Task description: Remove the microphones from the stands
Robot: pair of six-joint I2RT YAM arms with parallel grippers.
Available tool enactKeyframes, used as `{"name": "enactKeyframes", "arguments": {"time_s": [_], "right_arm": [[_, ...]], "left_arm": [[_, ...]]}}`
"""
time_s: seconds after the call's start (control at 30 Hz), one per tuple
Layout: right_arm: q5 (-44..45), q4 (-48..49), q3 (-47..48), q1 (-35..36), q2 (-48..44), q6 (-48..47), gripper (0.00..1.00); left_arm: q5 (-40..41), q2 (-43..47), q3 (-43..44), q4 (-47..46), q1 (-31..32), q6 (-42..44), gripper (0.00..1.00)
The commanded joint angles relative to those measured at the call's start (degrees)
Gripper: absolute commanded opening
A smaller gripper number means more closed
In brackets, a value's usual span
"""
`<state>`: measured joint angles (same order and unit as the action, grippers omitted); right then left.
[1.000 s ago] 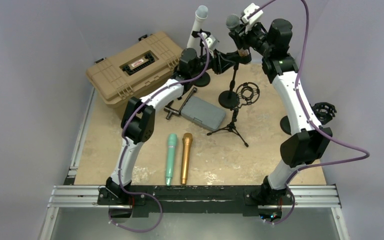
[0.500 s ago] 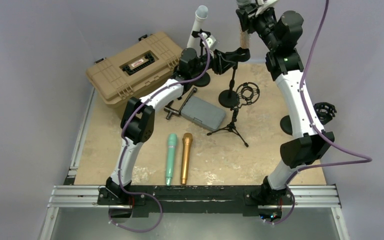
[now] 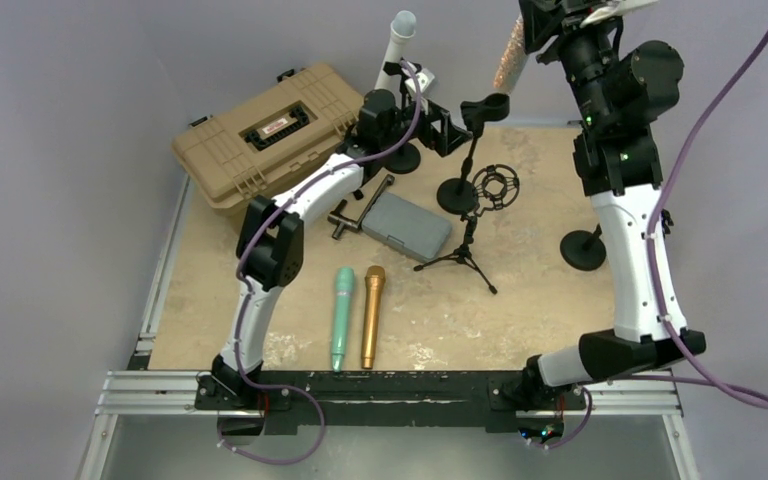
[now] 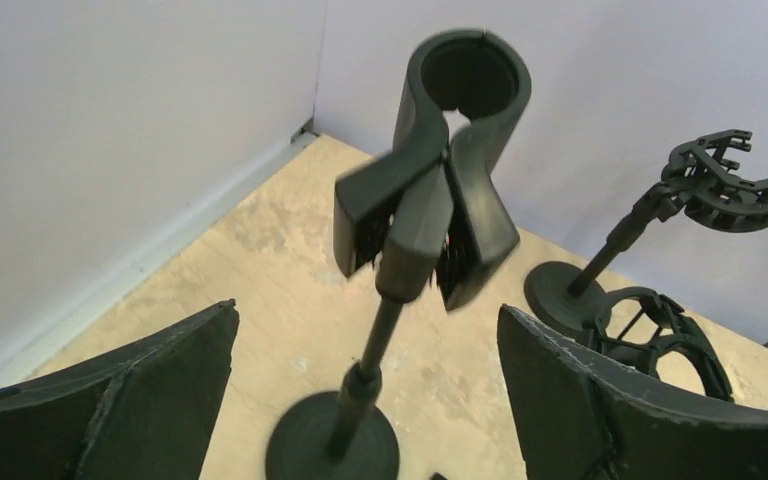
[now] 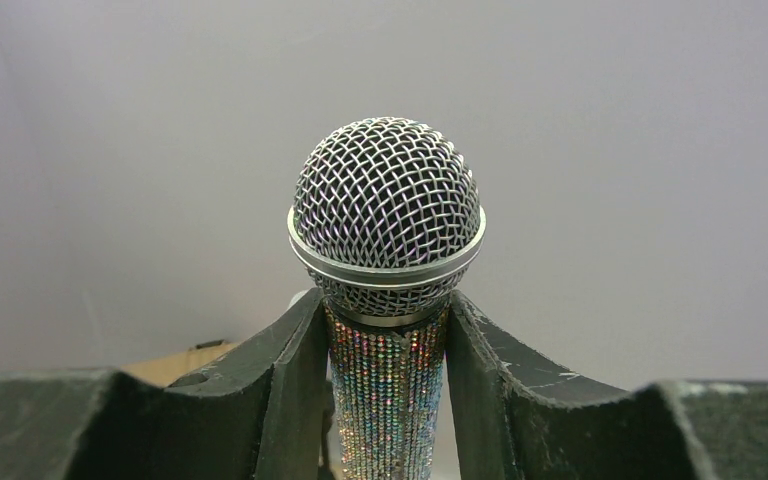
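Note:
A glittery microphone [image 5: 387, 210] with a silver mesh head is clamped at its neck in my right gripper [image 5: 387, 335]. From above, the right gripper [image 3: 545, 20] holds the microphone [image 3: 509, 58] high at the back, clear of the stand. The stand's black clip [image 3: 487, 105] is empty, its open ring [image 4: 465, 80] showing in the left wrist view. The stand pole [image 4: 380, 340] rises from a round base [image 3: 457, 197]. My left gripper [image 4: 367, 330] is open, its fingers wide on either side of the pole without touching it; from above, the left gripper [image 3: 457, 128] sits just left of the clip.
A tan hard case [image 3: 260, 130] lies at the back left, a grey box [image 3: 405, 225] and black T-wrench [image 3: 355, 210] nearer. Green [image 3: 343, 315] and gold [image 3: 371, 315] microphones lie in front. A white microphone [image 3: 397, 50], tripod shock mount [image 3: 495, 188] and another stand base [image 3: 582, 250] stand around.
My right gripper has lifted the microphone up and to the right, out of the clip. My left gripper, earlier shut on the stand, has opened wide.

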<state>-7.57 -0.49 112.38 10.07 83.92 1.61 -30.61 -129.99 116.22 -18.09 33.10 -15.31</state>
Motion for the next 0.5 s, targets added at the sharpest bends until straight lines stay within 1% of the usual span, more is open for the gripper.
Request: {"name": "enactKeyframes", "arguments": {"time_s": [0.0,0.13,0.2,0.27,0.33,0.37,0.47], "right_arm": [[-1.4,-5.6,-4.7,0.1,-4.0,6.3,0.0],[-4.9,-7.3,-8.6,0.1,-7.5,9.8,0.0],[-8.5,-7.4,-11.3,0.2,-8.8,13.8,0.0],[-13.9,-8.2,-13.4,1.5,-9.1,18.6,0.0],[-17.9,-9.0,-15.8,4.8,-9.0,22.4,0.0],[-18.7,-9.7,-16.8,7.6,-8.8,23.2,0.0],[-15.8,-11.7,-21.1,18.3,-8.5,23.7,0.0]], "left_arm": [[0.4,8.1,-2.1,5.3,-0.6,2.3,1.0],[1.9,15.7,-6.9,6.3,-1.6,2.3,1.0],[5.3,20.7,-10.6,7.6,-1.9,2.1,1.0],[11.4,26.6,-14.7,11.2,-2.2,1.4,1.0],[18.3,33.0,-19.4,15.6,-2.6,0.1,1.0],[22.1,36.4,-21.7,18.6,-2.9,-0.7,1.0],[32.6,47.2,-29.1,25.5,-3.5,-1.7,1.0]]}}
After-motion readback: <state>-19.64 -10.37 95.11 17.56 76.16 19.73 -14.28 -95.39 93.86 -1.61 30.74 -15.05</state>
